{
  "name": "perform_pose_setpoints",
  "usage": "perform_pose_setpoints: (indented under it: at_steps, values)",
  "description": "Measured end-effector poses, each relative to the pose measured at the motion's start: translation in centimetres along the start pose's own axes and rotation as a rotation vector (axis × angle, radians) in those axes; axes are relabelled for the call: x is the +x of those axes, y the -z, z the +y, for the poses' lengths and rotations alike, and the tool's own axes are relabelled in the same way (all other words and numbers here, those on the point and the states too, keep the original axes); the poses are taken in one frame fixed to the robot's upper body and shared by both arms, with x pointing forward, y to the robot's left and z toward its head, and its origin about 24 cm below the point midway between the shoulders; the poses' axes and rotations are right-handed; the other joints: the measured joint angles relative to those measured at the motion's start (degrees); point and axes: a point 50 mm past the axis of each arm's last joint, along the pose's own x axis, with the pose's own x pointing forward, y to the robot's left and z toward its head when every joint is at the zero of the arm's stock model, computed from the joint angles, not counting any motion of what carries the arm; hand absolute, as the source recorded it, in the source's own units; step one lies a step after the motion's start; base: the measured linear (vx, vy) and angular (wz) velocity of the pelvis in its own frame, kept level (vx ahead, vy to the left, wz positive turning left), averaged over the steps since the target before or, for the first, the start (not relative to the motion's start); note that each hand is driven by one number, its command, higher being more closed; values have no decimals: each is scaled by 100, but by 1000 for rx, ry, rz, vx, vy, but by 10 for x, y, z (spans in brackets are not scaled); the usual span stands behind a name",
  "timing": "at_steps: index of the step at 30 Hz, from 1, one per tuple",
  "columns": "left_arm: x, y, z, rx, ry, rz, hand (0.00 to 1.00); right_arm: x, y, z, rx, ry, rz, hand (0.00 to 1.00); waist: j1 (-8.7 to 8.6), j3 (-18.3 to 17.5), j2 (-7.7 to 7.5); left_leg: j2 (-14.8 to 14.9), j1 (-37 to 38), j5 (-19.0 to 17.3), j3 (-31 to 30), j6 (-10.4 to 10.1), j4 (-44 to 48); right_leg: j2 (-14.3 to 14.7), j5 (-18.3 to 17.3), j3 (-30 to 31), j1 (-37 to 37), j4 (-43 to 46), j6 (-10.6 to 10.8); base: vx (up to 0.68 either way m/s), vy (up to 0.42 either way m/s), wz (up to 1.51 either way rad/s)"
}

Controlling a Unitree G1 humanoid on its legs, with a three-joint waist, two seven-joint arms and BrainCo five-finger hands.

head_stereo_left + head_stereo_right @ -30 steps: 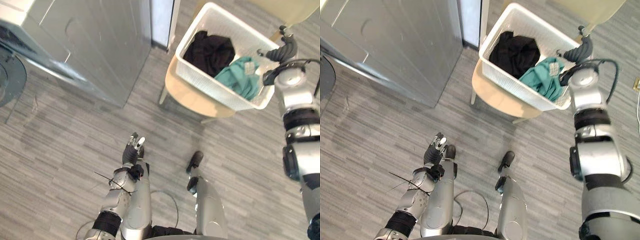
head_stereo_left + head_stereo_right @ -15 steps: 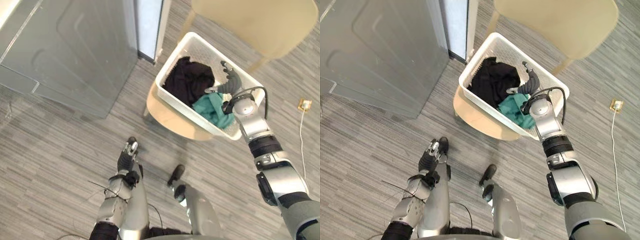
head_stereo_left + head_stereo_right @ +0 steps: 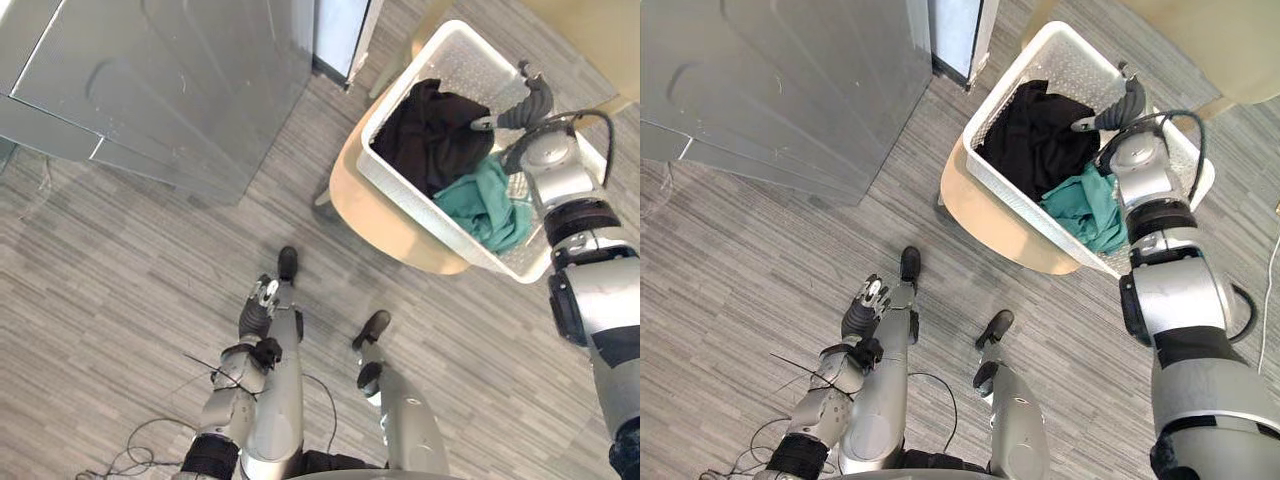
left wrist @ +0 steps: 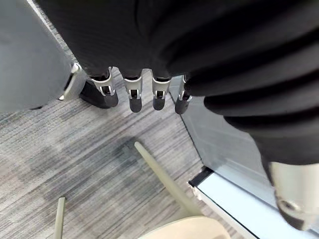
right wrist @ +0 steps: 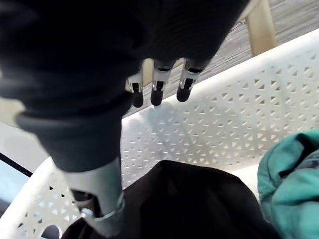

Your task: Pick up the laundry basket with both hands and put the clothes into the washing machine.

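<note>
White laundry basket [image 3: 398,192] sits on a beige round stool [image 3: 375,228], beside the grey washing machine [image 3: 170,90]. Black garment [image 3: 430,130] and teal garment [image 3: 490,205] lie inside, touching. Right hand [image 3: 522,108] hovers over the basket's far wall, fingers [image 5: 157,92] relaxed, gripping nothing. Left hand [image 3: 258,315] hangs low over the floor, fingers [image 4: 134,94] straight, empty.
</note>
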Motion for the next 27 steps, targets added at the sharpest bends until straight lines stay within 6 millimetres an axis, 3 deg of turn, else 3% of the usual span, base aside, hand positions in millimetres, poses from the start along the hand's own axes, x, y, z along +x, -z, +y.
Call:
perform_pose_setpoints:
  at_steps: [9, 19, 22, 27]
  values:
    - [18, -11, -22, -51, 40, -33, 0, 3, -4, -15, -47, 87, -6, 0, 59, -1, -1, -7, -114, 251, -109, -40, -398, 113, 23, -149, -158, -103, -30, 38, -21, 6]
    - [26, -7, -32, -82, 46, -7, 0, 4, -14, -25, -83, 153, -29, 0, 88, -20, -18, 103, -104, 730, -237, -160, -1165, 245, 64, -303, -364, -210, -92, 42, 4, 3]
    - [30, -10, -33, -90, 40, -11, 0, 2, -14, -13, -39, 137, -42, 0, 86, -37, -47, 119, -57, 732, -237, -158, -1164, 312, 104, -270, -323, -280, -139, 60, 30, -9]
    - [33, -14, -33, -110, 18, -25, 0, -11, -7, 54, -3, -86, -3, 0, 129, -51, -71, 235, -45, 778, -225, -216, -1130, 433, 166, -160, -287, -413, -195, 82, 20, -9]
